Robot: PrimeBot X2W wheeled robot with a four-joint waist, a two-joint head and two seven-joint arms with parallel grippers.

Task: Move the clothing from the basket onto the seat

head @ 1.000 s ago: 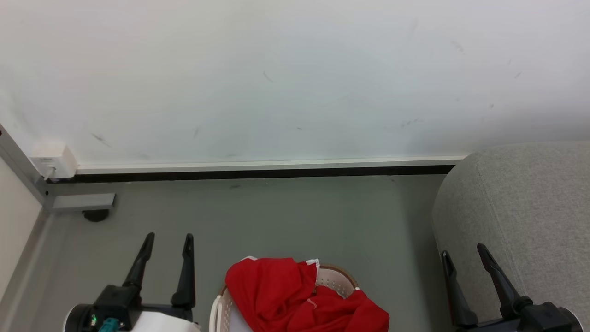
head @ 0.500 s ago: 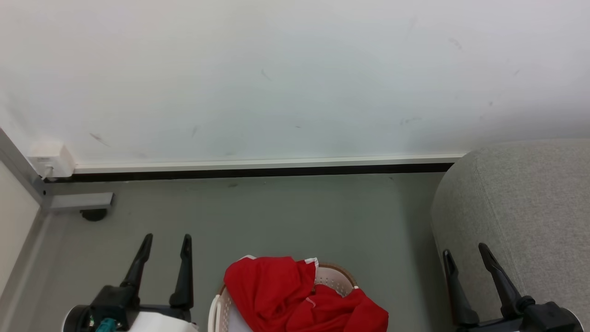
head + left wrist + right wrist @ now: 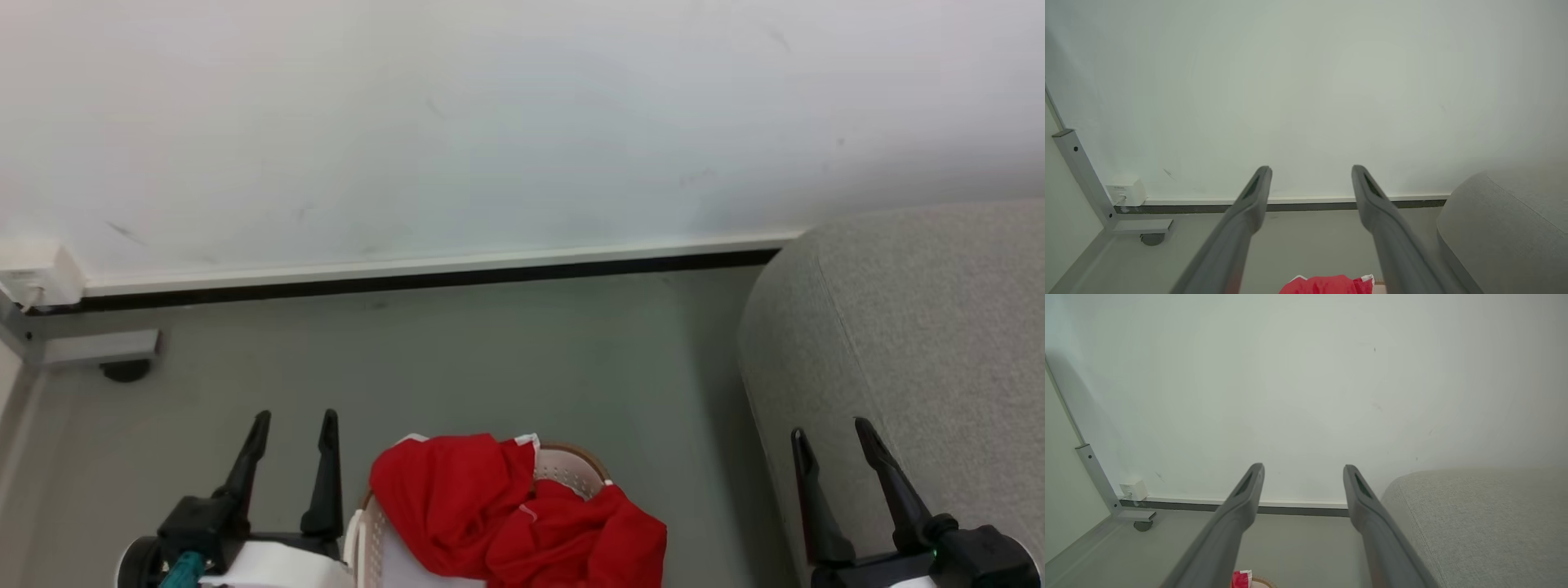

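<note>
Bright red clothing (image 3: 506, 510) with white trim is heaped in the off-white basket (image 3: 571, 469), spilling over its brown rim at the bottom centre of the head view. A strip of the red fabric (image 3: 1327, 284) peeks in at the bottom of the left wrist view, and a scrap of the clothing (image 3: 1242, 578) shows in the right wrist view. The light grey seat (image 3: 922, 327) rises at the right. My left gripper (image 3: 294, 420) stands open left of the basket, holding nothing. My right gripper (image 3: 831, 433) is open in front of the seat's rounded side, also holding nothing.
A white wall with a dark baseboard (image 3: 408, 282) runs across the back. At the far left stand a white socket box (image 3: 33, 273), a grey metal frame foot (image 3: 98, 347) and a small black caster (image 3: 124, 371). Grey floor (image 3: 490, 359) lies between the basket and the wall.
The whole head picture has shifted left and up, so the camera has moved. Both grippers stay open at about the same places relative to the basket and the seat.
</note>
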